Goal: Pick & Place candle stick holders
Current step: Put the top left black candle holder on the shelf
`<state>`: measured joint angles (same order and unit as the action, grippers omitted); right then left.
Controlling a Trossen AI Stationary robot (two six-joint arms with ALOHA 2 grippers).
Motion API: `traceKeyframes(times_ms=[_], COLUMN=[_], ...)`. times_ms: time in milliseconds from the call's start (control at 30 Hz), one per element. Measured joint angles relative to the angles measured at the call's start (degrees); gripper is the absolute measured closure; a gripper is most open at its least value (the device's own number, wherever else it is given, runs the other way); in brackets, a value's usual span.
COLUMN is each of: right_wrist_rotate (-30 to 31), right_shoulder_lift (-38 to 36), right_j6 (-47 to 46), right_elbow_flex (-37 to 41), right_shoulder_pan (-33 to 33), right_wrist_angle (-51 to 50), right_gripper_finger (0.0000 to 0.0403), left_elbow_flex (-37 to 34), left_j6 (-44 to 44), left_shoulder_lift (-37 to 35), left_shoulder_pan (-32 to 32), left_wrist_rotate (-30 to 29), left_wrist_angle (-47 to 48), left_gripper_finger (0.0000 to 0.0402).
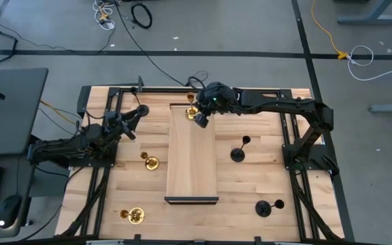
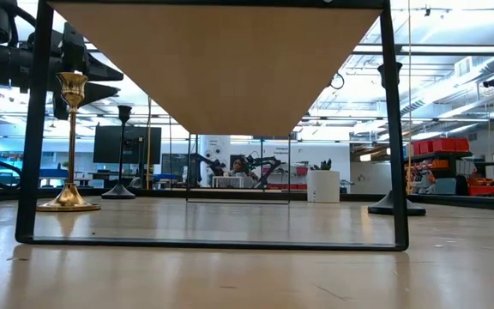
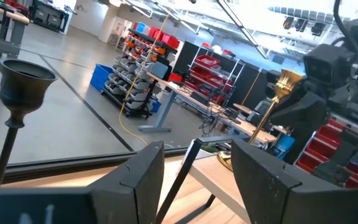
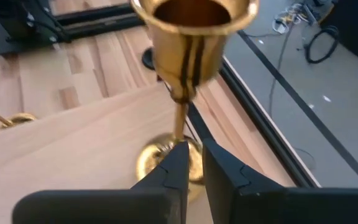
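One gold holder [image 4: 188, 74] stands upright at the counter's far edge on top of the raised board [image 1: 192, 153], its stem just next to my right pincer [image 4: 191, 163], left arm farther off.

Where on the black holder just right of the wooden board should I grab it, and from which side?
Take the black holder by its thin stem, about midway between the flared base and the small cup. It stands upright, so bring the end effector in level, one finger on each side of the stem. Coming from the right looks best, since the board is on its left.
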<state>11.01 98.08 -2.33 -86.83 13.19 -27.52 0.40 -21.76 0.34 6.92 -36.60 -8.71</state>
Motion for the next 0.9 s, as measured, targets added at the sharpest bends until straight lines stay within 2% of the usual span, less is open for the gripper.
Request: traceKeyframes(times_ms=[100,367,567,800,900], right_wrist_rotate=[2.4,3.1,3.1,3.1,3.1], right_shoulder_lift=[-0.7,-4.3,-7.0,-8.6,-8.8], right_j6=[0.0,-1.4,-1.5,-1.2,-1.0], right_elbow_flex=[0.0,0.0,0.0,0.0,-0.1], right_shoulder_pan=[0.0,-0.6,-1.4,-1.4,-1.5], right_wrist_angle=[-2.8,-8.2,-8.5,-8.8,-8.8], right_gripper_finger=[0.0355,0.0355,0.0355,0.0355,0.0355], left_elbow_flex=[0.0,0.1,5.0,6.8,6.8], left_j6=[0.1,4.8,4.4,4.4,4.5], left_shoulder_lift=[0.0,0.0,2.8,9.9,13.3], left_shoulder_pan=[0.0,0.0,0.4,5.9,8.7], left_wrist_rotate=[-2.2,-11.5,-16.8,-17.3,-15.5], left_wrist_angle=[0.0,0.9,14.0,14.4,11.7], left_gripper_finger=[0.0213,0.0215,0.0230,0.0222,0.0208])
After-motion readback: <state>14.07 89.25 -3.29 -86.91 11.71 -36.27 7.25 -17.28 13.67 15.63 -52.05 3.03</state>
